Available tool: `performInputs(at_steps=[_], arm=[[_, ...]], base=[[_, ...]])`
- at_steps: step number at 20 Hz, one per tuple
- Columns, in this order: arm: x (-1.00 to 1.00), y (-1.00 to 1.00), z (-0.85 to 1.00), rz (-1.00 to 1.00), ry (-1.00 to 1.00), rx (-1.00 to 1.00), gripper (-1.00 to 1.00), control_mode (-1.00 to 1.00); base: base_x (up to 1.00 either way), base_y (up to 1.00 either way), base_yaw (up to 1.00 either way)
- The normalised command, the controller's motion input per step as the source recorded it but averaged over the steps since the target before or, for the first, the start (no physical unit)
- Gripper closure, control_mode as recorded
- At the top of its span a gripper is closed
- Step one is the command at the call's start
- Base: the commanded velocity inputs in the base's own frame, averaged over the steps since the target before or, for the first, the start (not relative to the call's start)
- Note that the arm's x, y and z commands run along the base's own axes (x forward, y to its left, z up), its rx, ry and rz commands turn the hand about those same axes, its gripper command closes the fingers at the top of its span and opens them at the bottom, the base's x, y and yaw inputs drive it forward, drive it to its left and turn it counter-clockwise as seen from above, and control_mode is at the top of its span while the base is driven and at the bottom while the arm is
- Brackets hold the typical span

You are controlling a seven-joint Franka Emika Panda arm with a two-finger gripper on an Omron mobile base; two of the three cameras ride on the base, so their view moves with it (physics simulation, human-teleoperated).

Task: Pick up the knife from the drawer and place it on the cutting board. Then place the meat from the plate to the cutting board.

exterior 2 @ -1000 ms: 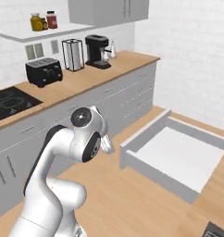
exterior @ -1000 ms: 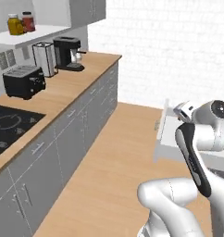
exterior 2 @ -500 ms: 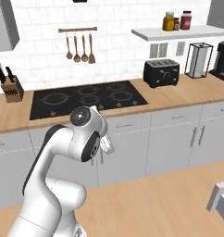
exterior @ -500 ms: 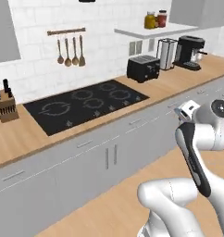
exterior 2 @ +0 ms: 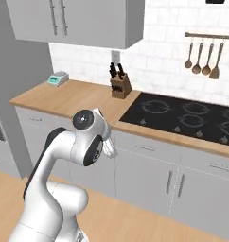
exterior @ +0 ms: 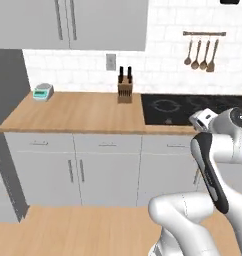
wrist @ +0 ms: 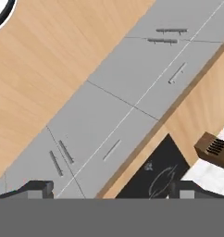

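Note:
The knife, the drawer, the cutting board, the meat and the plate are out of view. My gripper (wrist: 114,189) is open, its two dark fingertips far apart with nothing between them. It hangs over the wooden floor (wrist: 44,65) and looks down at grey cabinet fronts (wrist: 127,92) below a wooden counter. The arm is folded close to the base, with the hand (exterior: 203,120) held up in front of the counter edge, the same hand (exterior 2: 108,143) seen from the other side.
A wooden counter (exterior: 83,111) runs along the white tiled wall. On it stand a knife block (exterior: 125,89) and a small scale (exterior: 43,92), beside a black cooktop (exterior: 193,110). Utensils (exterior 2: 201,54) hang above. A tall dark panel (exterior: 5,130) stands at the left.
The whole picture has swung left along the counter with the base: toaster and coffee machine have left the views, and the knife block and scale have come in. The arm keeps its pose, gripper open.

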Motion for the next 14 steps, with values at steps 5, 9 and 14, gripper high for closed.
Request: performInputs(at_steps=[5, 9, 14], arm=[[0.0, 0.0, 0.0, 0.0, 0.0, 0.0, -1.0, 1.0], [0.0, 0.0, 0.0, 0.0, 0.0, 0.0, -1.0, 1.0], [0.0, 0.0, 0.0, 0.0, 0.0, 0.0, -1.0, 1.0]], base=[[0.0, 0.0, 1.0], [0.0, 0.0, 1.0], [0.0, 0.0, 1.0]])
